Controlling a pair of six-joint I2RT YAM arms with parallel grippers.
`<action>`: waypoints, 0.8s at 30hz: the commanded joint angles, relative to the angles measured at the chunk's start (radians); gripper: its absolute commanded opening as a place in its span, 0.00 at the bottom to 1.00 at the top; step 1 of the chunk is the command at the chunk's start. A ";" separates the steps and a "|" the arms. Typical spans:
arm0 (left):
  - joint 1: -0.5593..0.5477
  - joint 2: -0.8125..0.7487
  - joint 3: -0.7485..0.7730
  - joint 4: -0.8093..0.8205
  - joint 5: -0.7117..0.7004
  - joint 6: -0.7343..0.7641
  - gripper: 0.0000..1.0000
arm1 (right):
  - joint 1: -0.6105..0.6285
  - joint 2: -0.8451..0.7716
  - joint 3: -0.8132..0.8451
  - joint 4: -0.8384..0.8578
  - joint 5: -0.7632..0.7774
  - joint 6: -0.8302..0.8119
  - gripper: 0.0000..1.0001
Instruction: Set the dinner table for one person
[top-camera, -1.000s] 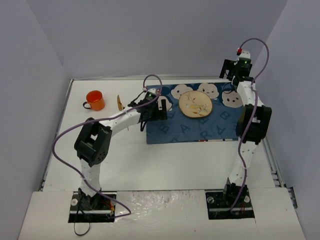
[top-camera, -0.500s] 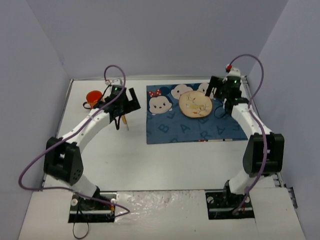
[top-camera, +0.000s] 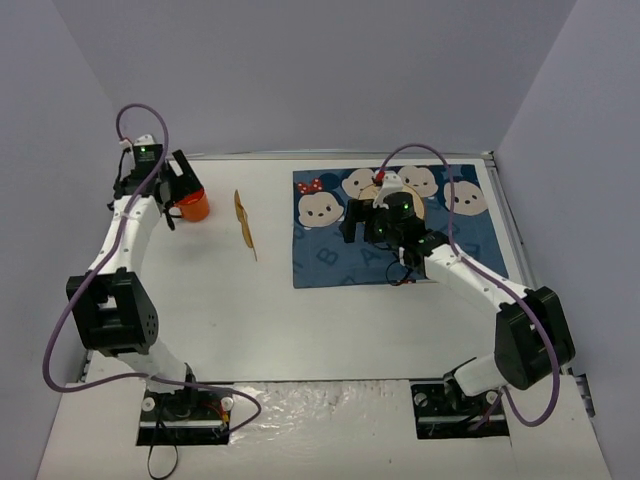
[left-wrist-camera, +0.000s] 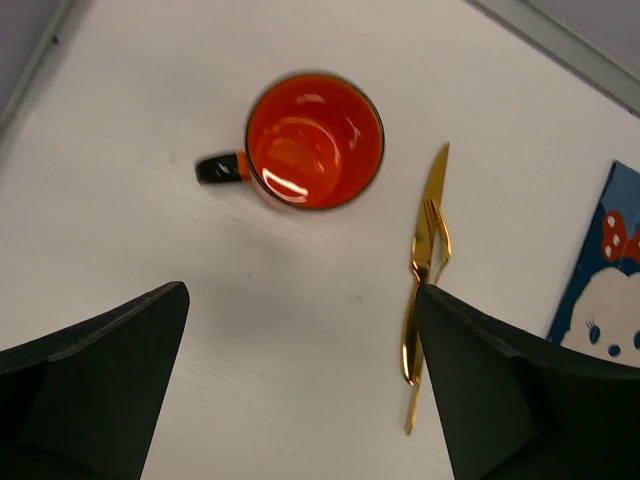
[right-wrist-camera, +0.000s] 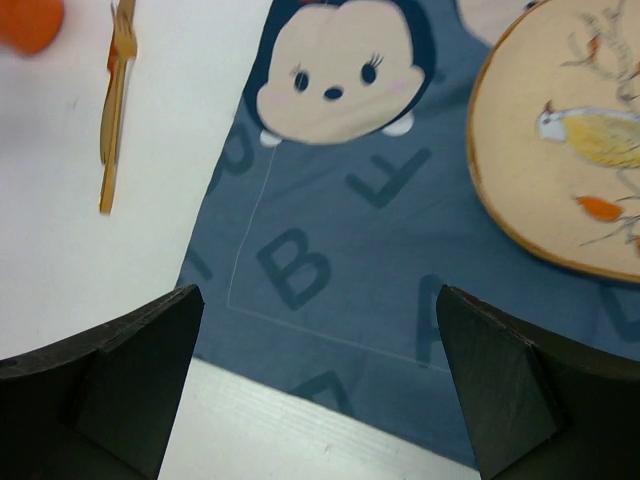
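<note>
Dinner table (top-camera: 300, 320) is spanning the whole floor of the enclosure, from the arm bases to the far wall.

Left gripper (left-wrist-camera: 300, 395) is hovering at the far left, above the table just near of the orange mug (left-wrist-camera: 313, 140); jaws are standing wide apart, gripping nothing.

Gold fork and knife (left-wrist-camera: 425, 270) are lying right of the mug; the fork appears to be overlapping the knife.

Right gripper (right-wrist-camera: 315, 385) is hanging over the blue mat (right-wrist-camera: 330, 250), jaws fully spread, carrying nothing.

Plate (right-wrist-camera: 560, 150) is sitting on the mat's far part, right of the printed mouse face (right-wrist-camera: 335, 75).
</note>
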 joint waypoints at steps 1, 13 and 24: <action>0.074 0.078 0.189 -0.001 0.083 0.252 0.92 | 0.077 -0.038 -0.034 0.088 -0.040 -0.015 1.00; 0.078 0.445 0.568 -0.193 0.241 0.663 0.88 | 0.231 -0.023 -0.129 0.104 -0.061 0.000 1.00; 0.078 0.633 0.767 -0.260 0.201 0.694 0.72 | 0.245 -0.011 -0.154 0.116 -0.058 0.012 1.00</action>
